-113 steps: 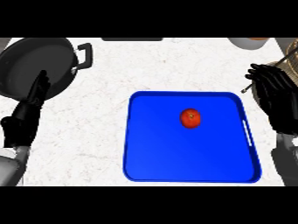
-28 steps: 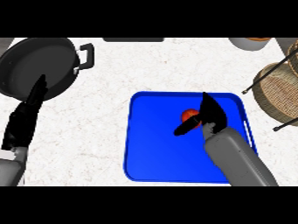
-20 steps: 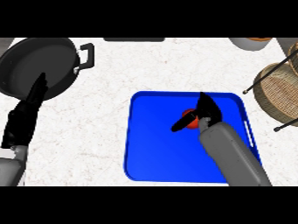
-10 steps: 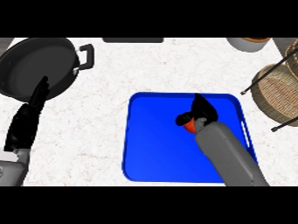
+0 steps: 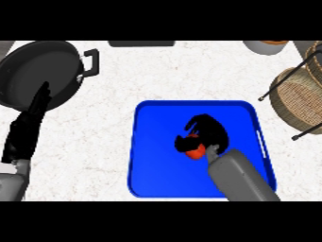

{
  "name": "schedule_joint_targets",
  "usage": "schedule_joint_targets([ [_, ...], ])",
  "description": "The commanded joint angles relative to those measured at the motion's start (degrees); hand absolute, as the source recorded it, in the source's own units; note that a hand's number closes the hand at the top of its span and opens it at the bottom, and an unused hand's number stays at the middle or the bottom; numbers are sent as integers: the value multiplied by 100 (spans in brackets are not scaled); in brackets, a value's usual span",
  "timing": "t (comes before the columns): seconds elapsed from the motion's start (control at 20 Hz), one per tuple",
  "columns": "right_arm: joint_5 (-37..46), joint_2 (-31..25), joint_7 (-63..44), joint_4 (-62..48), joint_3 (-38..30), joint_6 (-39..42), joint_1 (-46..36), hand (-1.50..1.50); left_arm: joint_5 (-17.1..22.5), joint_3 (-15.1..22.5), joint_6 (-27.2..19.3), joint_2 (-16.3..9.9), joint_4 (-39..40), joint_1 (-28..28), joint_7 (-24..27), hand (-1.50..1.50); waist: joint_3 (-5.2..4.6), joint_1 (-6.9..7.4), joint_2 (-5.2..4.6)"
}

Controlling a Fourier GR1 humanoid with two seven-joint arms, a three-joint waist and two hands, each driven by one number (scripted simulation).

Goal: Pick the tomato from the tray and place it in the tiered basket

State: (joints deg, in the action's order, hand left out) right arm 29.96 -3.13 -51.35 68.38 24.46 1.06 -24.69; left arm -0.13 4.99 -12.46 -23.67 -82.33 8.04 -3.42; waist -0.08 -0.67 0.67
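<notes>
Fingers [image 5: 191, 126] curled round one tomato [image 5: 195, 150], one tray [image 5: 149, 142]

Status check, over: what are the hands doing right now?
Right hand curled round tomato, over blue tray. Left hand open, resting by the pan. Basket at right, counter between bare.

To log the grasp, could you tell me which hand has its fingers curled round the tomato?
The right hand, over the blue tray, curls round the tomato; the left hand stays straight.
</notes>
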Motion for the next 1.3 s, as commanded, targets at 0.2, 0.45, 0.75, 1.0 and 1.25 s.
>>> schedule_joint_targets([
  [0.2, 397, -1059, 2428, 2082, 2011, 945, 887, 150, 29, -136, -74, -3, 102, -140, 46, 0, 9, -274, 126],
  [0.45, -93, -2070, 3129, 4127, 998, 185, 1731, 150, 30, -157, -54, -85, -183, -532, 68, 0, 23, -357, 113],
  [0.75, -512, -2989, 3472, 6234, -206, -155, 2653, 150, 80, -302, -13, -99, -23, -228, 68, 0, 15, -343, 10],
  [1.0, -1514, -3621, 3351, 7167, -2104, 154, 3017, 150, 65, -286, 100, -167, -332, -217, -23, 0, 17, -158, -23],
  [1.25, -2683, -4351, 3306, 6910, -3882, 1059, 2703, 150, -233, -89, -140, 242, 148, -38, 91, 0, 8, -112, -52],
])
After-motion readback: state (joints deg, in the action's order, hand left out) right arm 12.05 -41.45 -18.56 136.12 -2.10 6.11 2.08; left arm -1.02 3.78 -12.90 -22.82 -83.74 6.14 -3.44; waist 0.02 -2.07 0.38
